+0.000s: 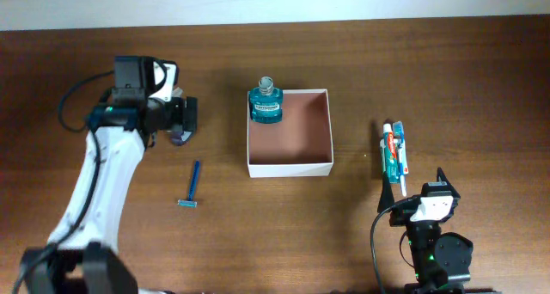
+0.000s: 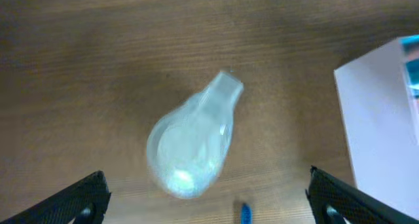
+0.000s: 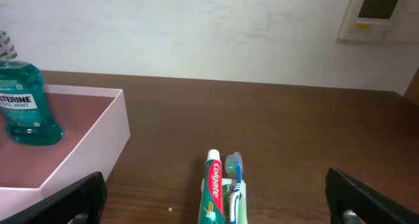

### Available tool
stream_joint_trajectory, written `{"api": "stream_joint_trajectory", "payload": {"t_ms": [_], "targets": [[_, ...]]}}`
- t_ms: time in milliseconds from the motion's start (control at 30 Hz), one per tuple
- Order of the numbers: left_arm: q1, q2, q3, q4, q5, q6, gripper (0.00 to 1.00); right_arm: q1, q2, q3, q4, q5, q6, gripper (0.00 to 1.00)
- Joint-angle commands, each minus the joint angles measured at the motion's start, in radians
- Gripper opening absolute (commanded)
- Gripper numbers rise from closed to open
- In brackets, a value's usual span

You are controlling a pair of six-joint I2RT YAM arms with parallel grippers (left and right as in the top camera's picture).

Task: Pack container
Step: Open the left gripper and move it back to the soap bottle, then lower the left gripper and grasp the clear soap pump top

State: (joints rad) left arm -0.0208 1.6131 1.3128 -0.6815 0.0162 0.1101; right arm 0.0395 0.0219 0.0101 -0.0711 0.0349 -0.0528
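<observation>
The container point(image 1: 290, 161) is a square white-walled box with a pinkish-brown inside, at the table's middle. A teal mouthwash bottle point(image 1: 265, 102) stands in its far left corner; both show in the right wrist view, container point(image 3: 98, 142) and bottle point(image 3: 26, 103). My left gripper point(image 1: 187, 120) is open, left of the container, over a small clear bottle point(image 2: 191, 142) lying on the table between the fingers point(image 2: 206, 204). My right gripper point(image 1: 413, 186) is open and empty; its fingers point(image 3: 219, 207) are short of and well above a toothpaste tube point(image 3: 214, 188) and a blue toothbrush point(image 3: 235, 178).
A blue razor point(image 1: 190, 186) lies on the table, nearer the front than the left gripper; its tip shows in the left wrist view point(image 2: 244, 213). The container's white wall point(image 2: 376, 126) is at that view's right. Toothpaste and toothbrush point(image 1: 394, 152) lie right of the container.
</observation>
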Motion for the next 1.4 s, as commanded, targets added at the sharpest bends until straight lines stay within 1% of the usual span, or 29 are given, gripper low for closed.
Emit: {"api": "stream_joint_trajectory", "payload": {"t_ms": [0, 167, 433, 667, 767, 800, 933, 1033, 1367], "targets": [[0.004, 0.025, -0.003, 0.045, 0.022, 0.045, 0.96, -0.007, -0.002, -0.005, -0.008, -0.001, 0.001, 0.99], [0.004, 0.028, -0.003, 0.1, -0.023, 0.045, 0.96, -0.007, -0.002, -0.005, -0.008, -0.001, 0.001, 0.99], [0.004, 0.058, -0.003, 0.147, -0.024, 0.045, 0.95, -0.007, -0.002, -0.005, -0.008, -0.001, 0.001, 0.99], [0.004, 0.061, -0.003, 0.155, -0.032, 0.049, 0.91, -0.007, -0.002, -0.005, -0.008, -0.001, 0.0, 0.99], [0.004, 0.067, -0.003, 0.155, -0.04, 0.079, 0.89, -0.007, -0.002, -0.005, -0.008, -0.001, 0.001, 0.99], [0.004, 0.07, -0.003, 0.155, -0.04, 0.093, 0.85, -0.007, -0.002, -0.005, -0.008, -0.001, 0.001, 0.99], [0.004, 0.076, -0.003, 0.154, -0.039, 0.147, 0.79, -0.007, -0.002, -0.005, -0.008, -0.001, 0.001, 0.99], [0.004, 0.076, -0.003, 0.156, -0.039, 0.148, 0.66, -0.007, -0.002, -0.005, -0.008, -0.001, 0.001, 0.99], [0.004, 0.109, -0.003, 0.15, -0.039, 0.146, 0.66, -0.007, -0.002, -0.005, -0.008, -0.001, 0.001, 0.99]]}}
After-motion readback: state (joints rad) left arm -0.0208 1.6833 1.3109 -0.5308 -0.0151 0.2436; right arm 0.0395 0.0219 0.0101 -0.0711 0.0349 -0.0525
